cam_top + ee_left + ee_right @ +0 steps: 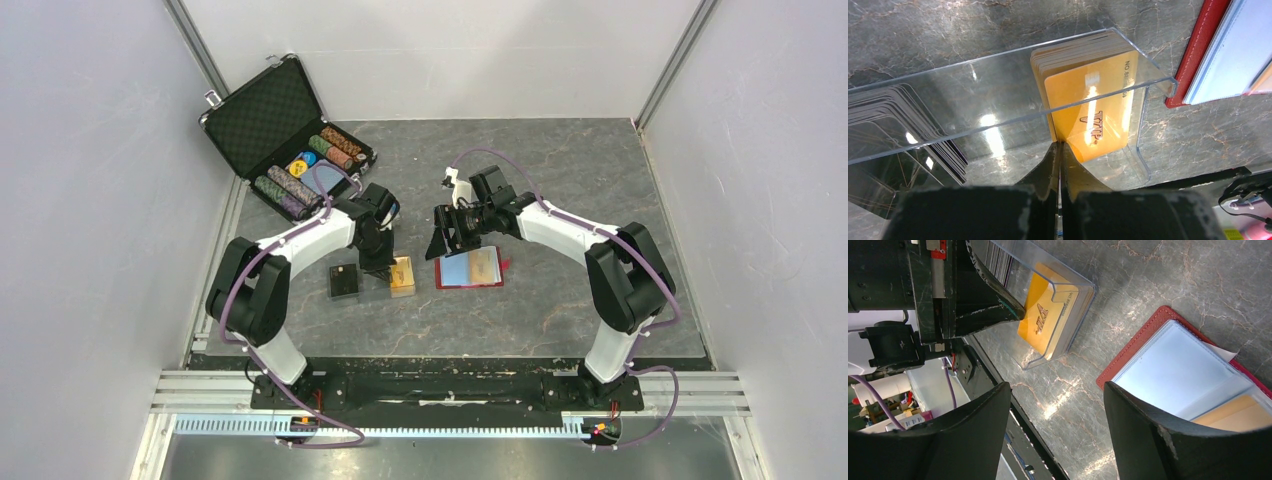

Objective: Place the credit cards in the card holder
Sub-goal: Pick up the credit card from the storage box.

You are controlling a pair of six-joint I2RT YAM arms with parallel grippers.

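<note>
A stack of orange-gold credit cards (1093,115) stands on edge in a clear plastic tray (973,95), also seen from above (403,275). My left gripper (1060,147) is shut on the edge of the front orange card, which leans out from the stack. The red card holder (470,268) lies open flat to the right, with a pale grey-blue card (1178,370) and an orange card (1238,415) in its clear sleeves. My right gripper (1055,405) is open and empty, hovering over the table beside the holder's left edge (1138,347).
An open black chip case (285,130) with striped chips stands at the back left. A stack of dark cards (898,120) shows through the tray's left side. White walls enclose the table.
</note>
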